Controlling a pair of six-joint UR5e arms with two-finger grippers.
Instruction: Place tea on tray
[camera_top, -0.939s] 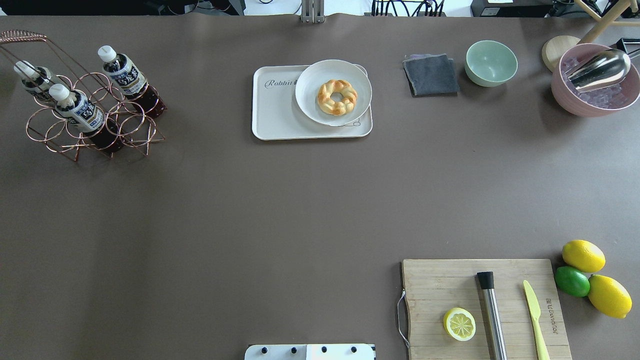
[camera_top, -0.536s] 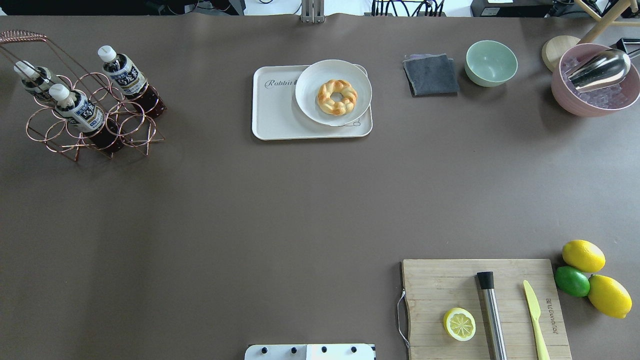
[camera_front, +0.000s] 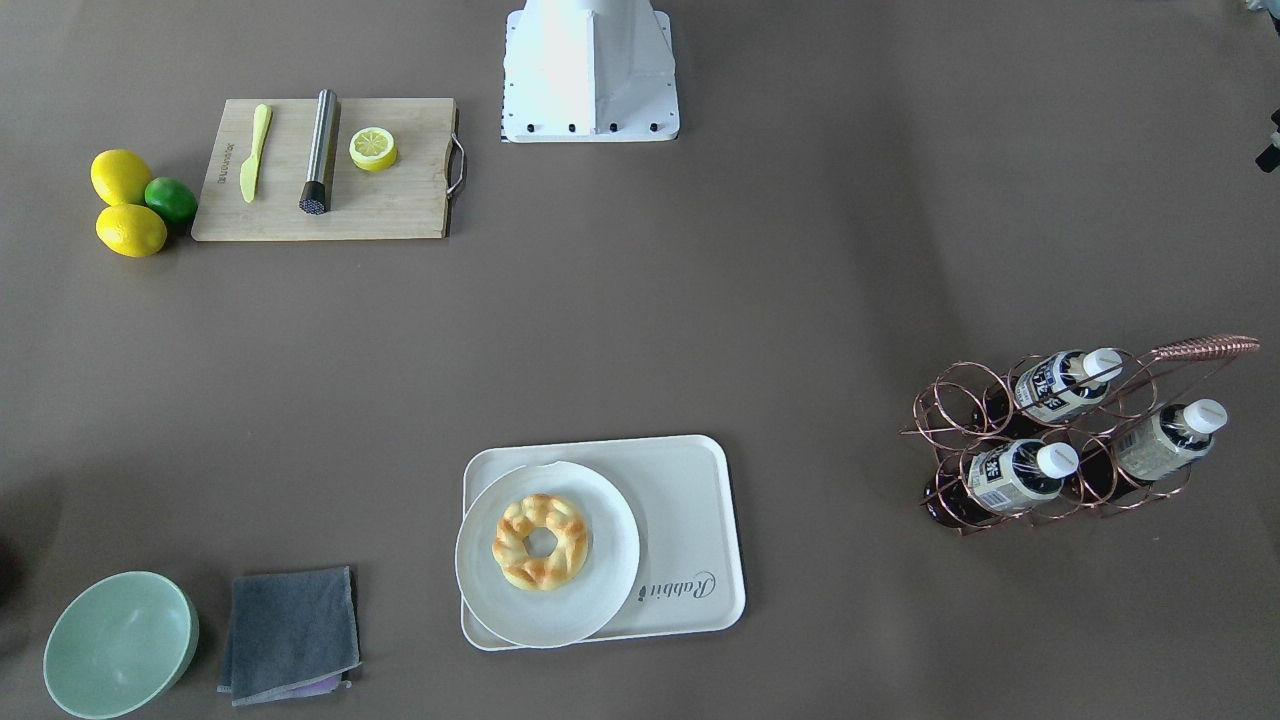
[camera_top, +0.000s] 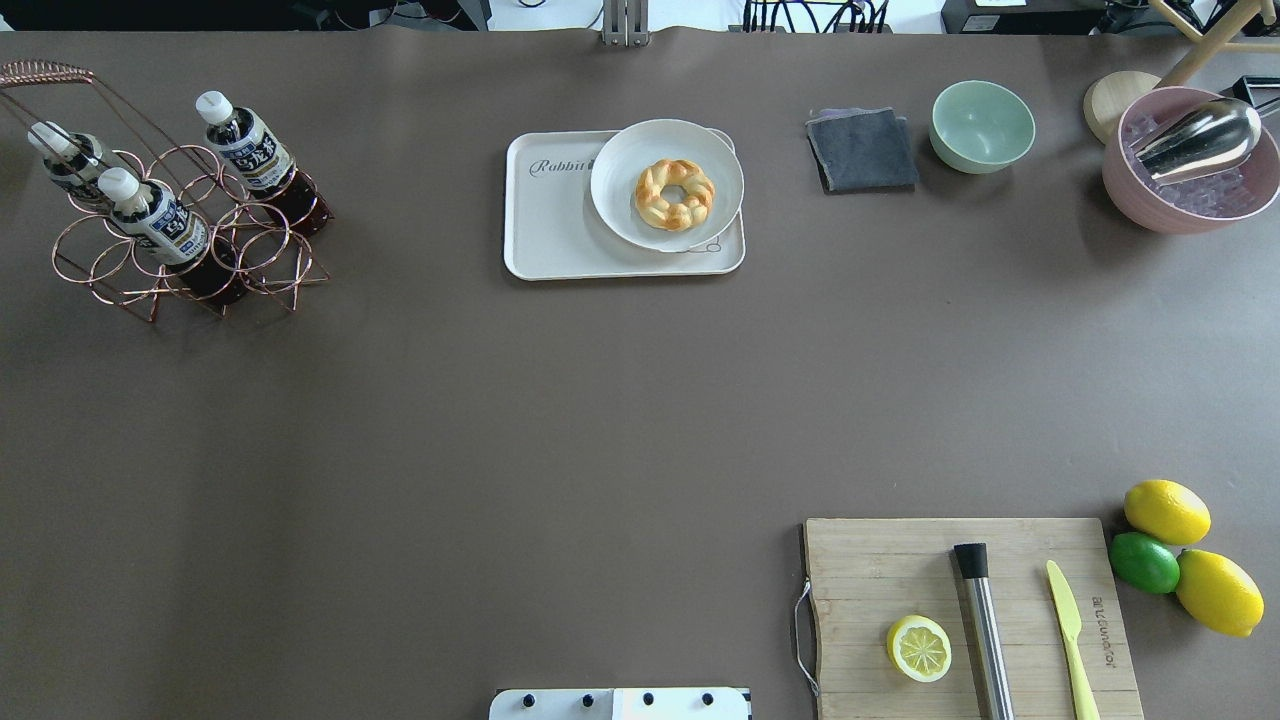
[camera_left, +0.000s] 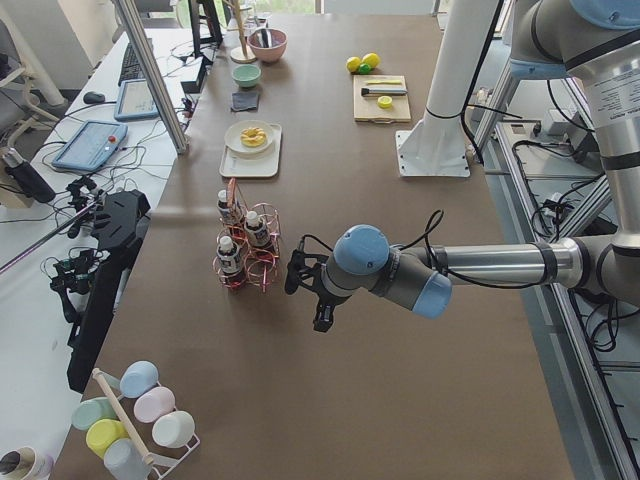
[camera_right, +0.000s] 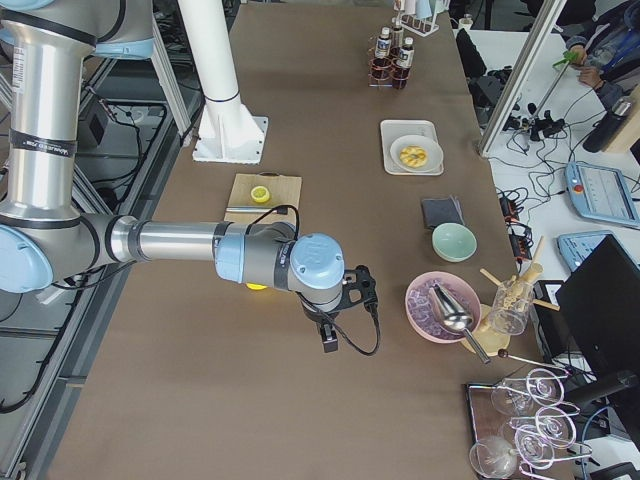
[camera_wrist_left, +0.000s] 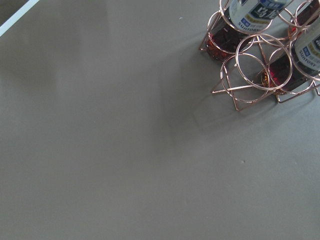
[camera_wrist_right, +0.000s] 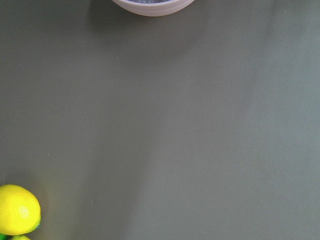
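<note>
**Q:** Where is the tea, and what borders it?

**A:** Three tea bottles (camera_top: 245, 150) stand in the rings of a copper wire rack (camera_top: 270, 275), at 10 o'clock from the robot base (camera_top: 620, 703) and close to the table's far edge. Their white caps rise above the wire. The rack's handle (camera_top: 45, 72) lies on its 10 o'clock side.

**Q:** And the tray?

**A:** The tray (camera_top: 550, 240) sits at 12 o'clock, near the far edge. A round plate (camera_top: 612, 165) carrying a braided pastry ring (camera_top: 675, 193) covers its 3 o'clock half and reaches over the rim. The 9 o'clock half, with the script lettering, is bare.

**Q:** What room lies between them?

**A:** Bare brown table (camera_top: 420, 420) runs from the rack to the tray and across the whole centre. At 1 o'clock are a grey cloth (camera_top: 862, 150) and a green bowl (camera_top: 982, 125), at 2 o'clock a pink bowl (camera_top: 1125, 195), and at 3 o'clock a cutting board (camera_top: 860, 570).

**Q:** The pincers?

**A:** The left gripper (camera_left: 307, 297) hovers above the table near the rack, apart from it, toward the 9 o'clock end. The right gripper (camera_right: 340, 312) hangs over bare table near the pink bowl. Both appear only in the side views, and both are spread.
</note>
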